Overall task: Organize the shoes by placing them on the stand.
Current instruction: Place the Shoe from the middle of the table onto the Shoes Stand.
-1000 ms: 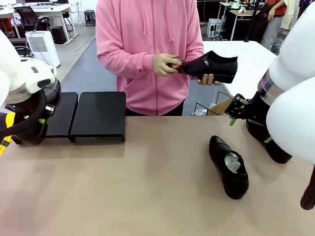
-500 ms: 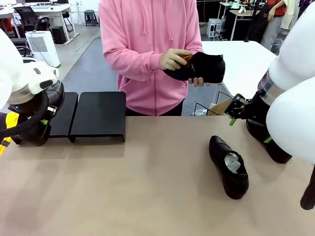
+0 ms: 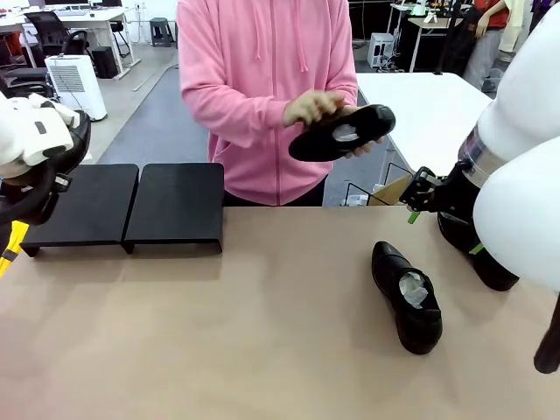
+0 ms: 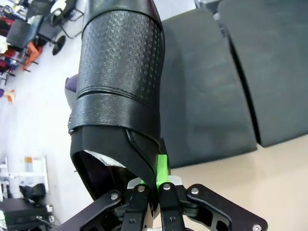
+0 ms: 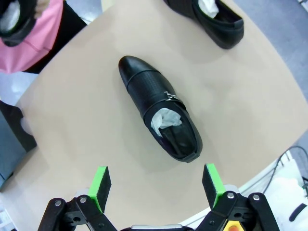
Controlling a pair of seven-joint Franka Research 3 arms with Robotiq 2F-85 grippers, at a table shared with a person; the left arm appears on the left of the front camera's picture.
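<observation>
1. Gripped shoe (image 4: 120, 82): it hangs toe-away from the left tool (image 4: 155, 175), above the left end of the stand (image 4: 207, 86). It is not set down yet.
2. Left tool: its jaws are closed tight on the thin heel-side rim of the gripped shoe. Judgement: pinching the rim leaves the sole free, so the shoe can land flat on a platform.
3. Stand: two black platforms sit side by side at the far left of the worktop (image 3: 262, 332), with nothing on them. Judgement: the first placement is under way, and all four shoes remain to be placed.
4. Lying shoe (image 3: 407, 297): it rests on its sole at the near right of the worktop, toe pointing far, white paper in its opening.
5. Right tool (image 5: 156, 179): its jaws are spread wide and hold nothing, and it hovers above the lying shoe. Judgement: it is staged for the next pick. The open collar offers an edge to pinch, and the glossy toe would likely slip.
6. Second loose shoe (image 5: 216, 21): it lies on the worktop apart from the lying shoe, opening up.
7. Raised shoe (image 3: 343, 133): the person's hand (image 3: 311, 107) holds it in the air beyond the far edge, tilted, with the other hand beneath it. Judgement: likely about to be supplied to the worktop.
</observation>
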